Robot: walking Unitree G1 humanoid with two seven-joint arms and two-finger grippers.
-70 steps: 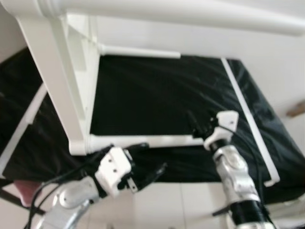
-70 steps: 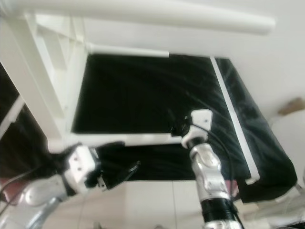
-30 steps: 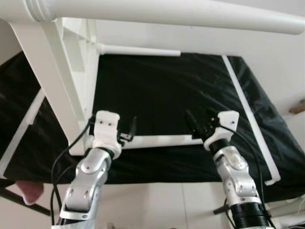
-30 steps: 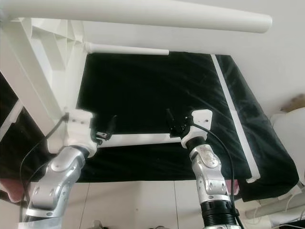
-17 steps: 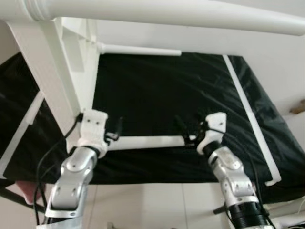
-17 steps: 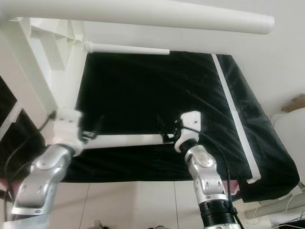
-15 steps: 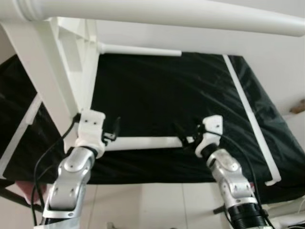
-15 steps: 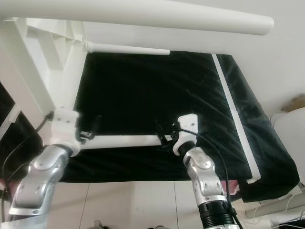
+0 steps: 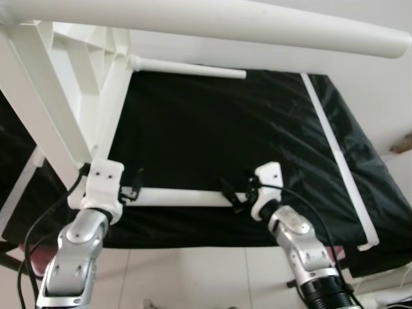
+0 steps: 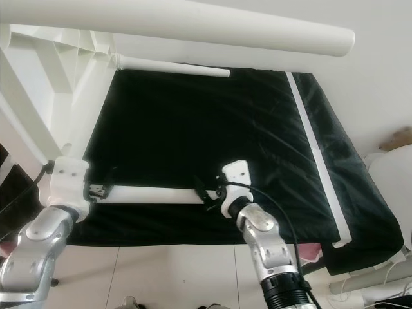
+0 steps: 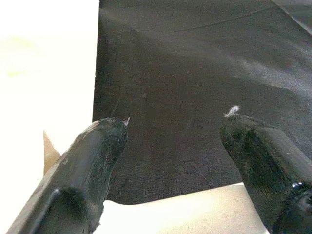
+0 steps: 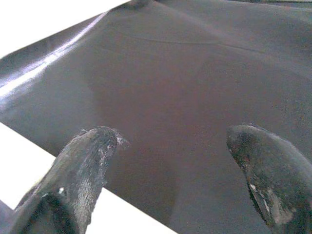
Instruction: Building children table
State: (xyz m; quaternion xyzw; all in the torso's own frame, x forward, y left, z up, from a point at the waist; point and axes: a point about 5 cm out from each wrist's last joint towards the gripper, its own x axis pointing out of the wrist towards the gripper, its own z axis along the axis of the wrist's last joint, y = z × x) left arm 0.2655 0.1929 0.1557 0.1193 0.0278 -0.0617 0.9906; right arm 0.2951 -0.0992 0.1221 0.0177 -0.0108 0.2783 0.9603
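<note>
A wide stretch of black sheet (image 9: 219,135) lay bare between the white table frame (image 9: 71,96) on the left and the thin white strip (image 9: 331,148) on the right. A white rail (image 9: 183,196) crossed the near edge, a thick leg (image 9: 257,29) barred the way overhead, and a thin rod (image 9: 187,66) closed off the far side

no readable text, no labels, no brand marks, no numbers, no signs on anything
</note>
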